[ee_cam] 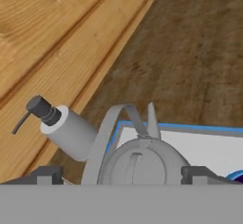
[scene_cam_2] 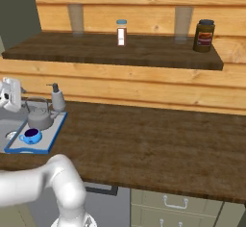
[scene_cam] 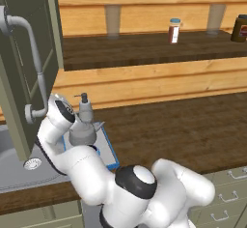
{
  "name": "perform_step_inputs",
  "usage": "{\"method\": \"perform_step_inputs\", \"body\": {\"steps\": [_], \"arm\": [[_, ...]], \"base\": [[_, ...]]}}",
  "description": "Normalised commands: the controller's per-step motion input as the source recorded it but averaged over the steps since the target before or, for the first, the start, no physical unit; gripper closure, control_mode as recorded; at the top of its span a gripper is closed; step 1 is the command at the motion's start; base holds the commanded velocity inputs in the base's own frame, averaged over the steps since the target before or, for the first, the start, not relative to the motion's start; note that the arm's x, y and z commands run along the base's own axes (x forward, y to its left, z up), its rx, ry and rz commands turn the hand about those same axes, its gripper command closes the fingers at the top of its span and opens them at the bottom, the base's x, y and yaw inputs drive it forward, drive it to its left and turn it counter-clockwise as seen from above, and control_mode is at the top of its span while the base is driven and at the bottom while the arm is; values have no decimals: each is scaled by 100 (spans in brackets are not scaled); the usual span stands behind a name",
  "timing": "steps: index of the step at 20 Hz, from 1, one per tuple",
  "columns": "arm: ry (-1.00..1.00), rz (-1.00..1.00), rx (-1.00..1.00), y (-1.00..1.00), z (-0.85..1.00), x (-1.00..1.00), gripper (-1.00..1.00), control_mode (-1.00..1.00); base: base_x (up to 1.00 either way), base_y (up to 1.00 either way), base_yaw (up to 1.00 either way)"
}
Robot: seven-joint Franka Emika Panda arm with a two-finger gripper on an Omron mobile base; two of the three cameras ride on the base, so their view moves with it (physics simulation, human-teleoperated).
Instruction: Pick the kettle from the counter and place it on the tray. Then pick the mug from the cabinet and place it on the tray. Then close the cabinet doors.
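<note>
Checking progress, I found the squat grey metal kettle [scene_cam_2: 39, 116] and the small bright blue mug [scene_cam_2: 31, 135] both sitting on the flat grey blue-rimmed tray [scene_cam_2: 54, 132], directly ahead of my fingers [ee_cam: 47, 174]. I could tell they were released, not clenched. One tall olive-green cabinet door [scene_cam: 26, 67] hung open, so closing remained.
</note>
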Motion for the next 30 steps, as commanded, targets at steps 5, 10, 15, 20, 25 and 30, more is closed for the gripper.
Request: {"method": "perform_step_inputs", "body": {"steps": [5,10,15,20,25,30], "arm": [[-13,0,2,0,0,-36,-100,-100],[-12,0,0,0,17,-52,-100,-100],[-11,0,0,0,15,-60,-100,-100],[-11,0,0,-16,-1,-66,-100,-100],[-11,0,0,-31,10,-60,-100,-100],[-9,0,0,-38,17,-37,-100,-100]], "base": [[0,0,0],[0,0,0],[0,0,0],[0,0,0],[0,0,0],[0,0,0]]}}
